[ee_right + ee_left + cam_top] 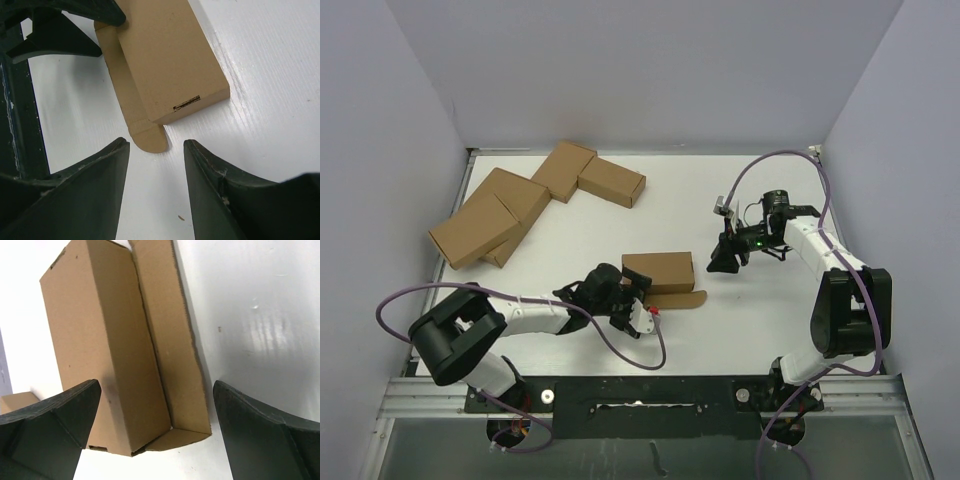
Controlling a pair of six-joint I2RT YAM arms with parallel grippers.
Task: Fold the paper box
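The paper box (658, 270) is lying near the middle of the table (750, 330), already standing as a small rectangular carton. Its long axis is running left to right across the top view. One long lid flap (677, 300) is lying open and flat on the table along the box's near side, ending in a rounded tab at the right.

The left end effector (630, 298) is sitting at the box's left end with its fingers spread wide and nothing between the pads. Its wrist view is looking straight down the box's length, with the carton and the flat flap both lying ahead between the two fingers. Whether a finger is touching the cardboard cannot be told.

The right end effector (722, 262) is hovering off the box's right end, a little apart from it. Its fingers are standing partly apart and gripping nothing. Its wrist view is showing the right end panel and the rounded tab just ahead of the fingertips.

The left arm is looking the nearer of the two. The remaining work is likely turning on that near-side flap, which needs lifting over the box and tucking in. A cluster of four closed cartons (520, 205) is lying well apart at the far left.
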